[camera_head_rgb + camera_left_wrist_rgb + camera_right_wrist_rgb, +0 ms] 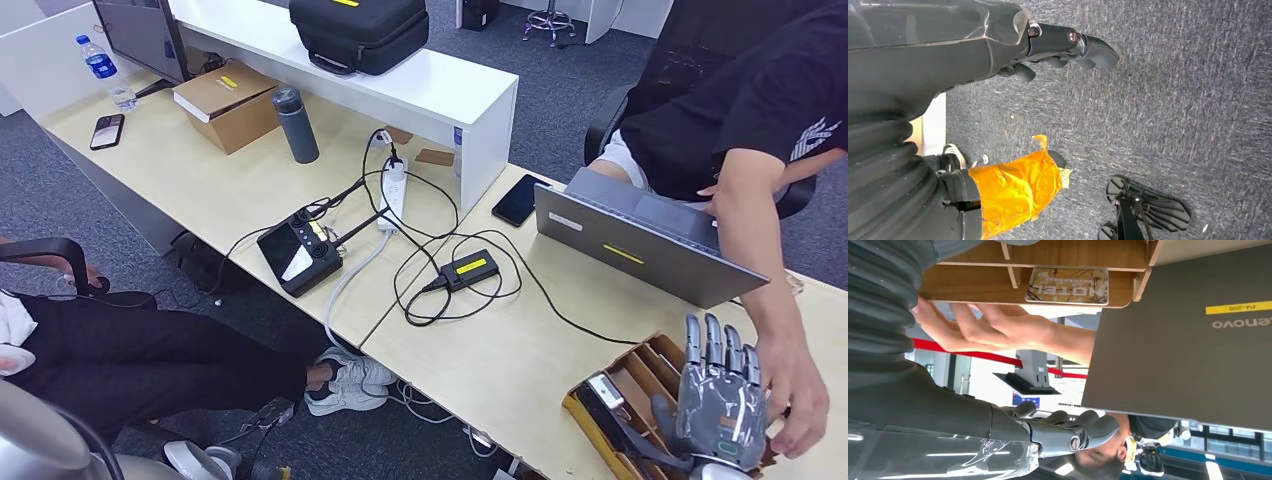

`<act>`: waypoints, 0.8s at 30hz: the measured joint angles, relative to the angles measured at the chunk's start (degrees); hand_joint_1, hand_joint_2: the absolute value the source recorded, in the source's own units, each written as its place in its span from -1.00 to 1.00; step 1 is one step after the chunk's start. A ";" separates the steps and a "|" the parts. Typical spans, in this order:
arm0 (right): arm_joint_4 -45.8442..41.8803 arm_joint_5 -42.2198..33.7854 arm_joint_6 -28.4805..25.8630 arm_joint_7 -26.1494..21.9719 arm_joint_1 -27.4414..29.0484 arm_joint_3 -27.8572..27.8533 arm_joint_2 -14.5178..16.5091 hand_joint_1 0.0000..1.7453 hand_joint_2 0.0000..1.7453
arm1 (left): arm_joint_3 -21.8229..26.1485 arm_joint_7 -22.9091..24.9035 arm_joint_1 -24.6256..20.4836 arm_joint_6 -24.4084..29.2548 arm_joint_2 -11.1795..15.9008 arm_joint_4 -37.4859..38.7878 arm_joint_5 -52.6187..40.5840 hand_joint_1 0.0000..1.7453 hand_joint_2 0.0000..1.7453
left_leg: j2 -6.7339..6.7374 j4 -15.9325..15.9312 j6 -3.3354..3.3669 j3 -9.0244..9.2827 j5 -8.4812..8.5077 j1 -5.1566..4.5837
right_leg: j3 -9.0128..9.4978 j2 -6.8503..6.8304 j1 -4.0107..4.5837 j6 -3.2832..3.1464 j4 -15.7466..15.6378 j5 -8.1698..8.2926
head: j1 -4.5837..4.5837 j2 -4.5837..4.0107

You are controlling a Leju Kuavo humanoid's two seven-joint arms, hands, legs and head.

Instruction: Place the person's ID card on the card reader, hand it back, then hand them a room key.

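The robot's right hand point(722, 395) hovers over the wooden card organizer point(625, 385) at the near edge of the desk point(500, 370), fingers straight and spread, holding nothing. A hotel-marked room key card point(1067, 286) lies in one of the organizer's slots, and the person's hand point(800, 385) rests just beside the robot's, on the organizer's far side from the open grey laptop point(640, 245). The left hand point(1068, 47) hangs over the carpet, fingers loosely bent and empty.
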 joint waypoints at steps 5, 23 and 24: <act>-0.33 0.02 1.61 1.54 -0.04 0.08 0.98 -1.00 1.00 | 0.12 0.01 -0.01 0.02 -0.04 0.00 0.00 -1.00 1.00 | 0.00 0.00 0.00 0.00 0.00 0.00 | 0.00 0.00 0.00 0.00 0.00 0.00 | 0.00 0.00; 0.90 0.02 4.86 3.25 -0.38 0.08 3.07 -1.00 1.00 | 0.12 0.01 -0.04 -0.01 -0.05 0.00 -0.02 -1.00 1.00 | 0.00 0.00 0.00 0.00 0.00 0.00 | 0.00 0.00 0.00 0.00 0.00 0.00 | -0.01 0.00; 1.00 0.02 4.96 3.37 -0.43 0.08 3.07 -1.00 1.00 | 0.12 0.01 -0.04 -0.01 -0.05 0.00 -0.02 -1.00 1.00 | 0.00 0.00 0.00 0.00 0.00 0.00 | 0.00 0.00 0.00 0.00 0.00 0.00 | -0.01 0.00</act>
